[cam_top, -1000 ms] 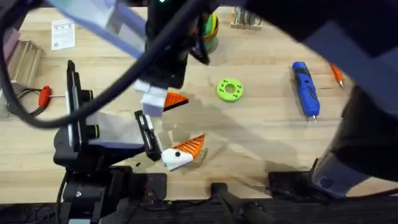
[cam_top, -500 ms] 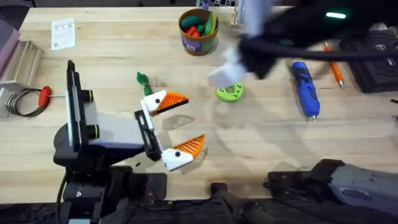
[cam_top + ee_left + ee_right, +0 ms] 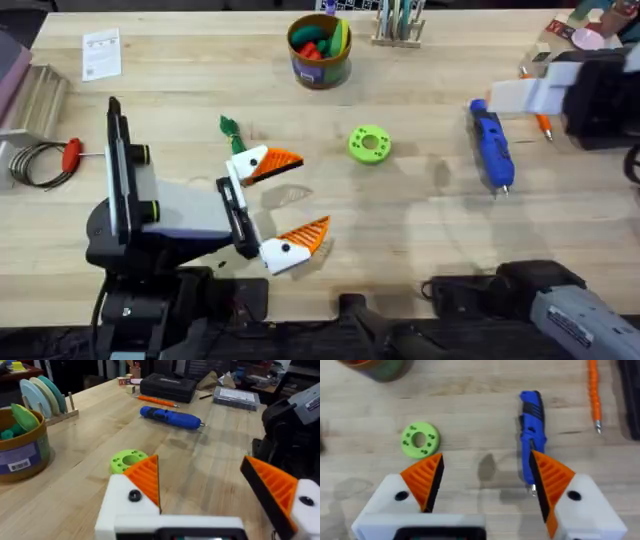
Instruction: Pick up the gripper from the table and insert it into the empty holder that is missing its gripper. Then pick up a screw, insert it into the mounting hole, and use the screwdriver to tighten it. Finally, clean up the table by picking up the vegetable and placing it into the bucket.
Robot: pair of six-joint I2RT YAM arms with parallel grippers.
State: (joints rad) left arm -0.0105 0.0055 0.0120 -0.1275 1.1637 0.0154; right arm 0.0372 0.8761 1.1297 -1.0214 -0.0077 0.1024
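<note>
Step in hand: by my read, fetching the screwdriver [image 3: 491,142]; both orange tips on the left gripper [image 3: 291,201] look seated, with a dark screw head on the nearer mount.
Right gripper [image 3: 485,480]: fingers spread wide, empty, hovering above the table [image 3: 420,230]; the screwdriver lies just beyond one orange pad, partly under it.
Left gripper: spread, holding nothing, parked low.
Next move: lower, straddle the blue body, then close.
Vegetable [image 3: 231,133]: just behind the left gripper's farther tip.
Bucket [image 3: 319,50]: well beyond that.
Hard to make out: any loose screw; whether the screw is already tight.
</note>
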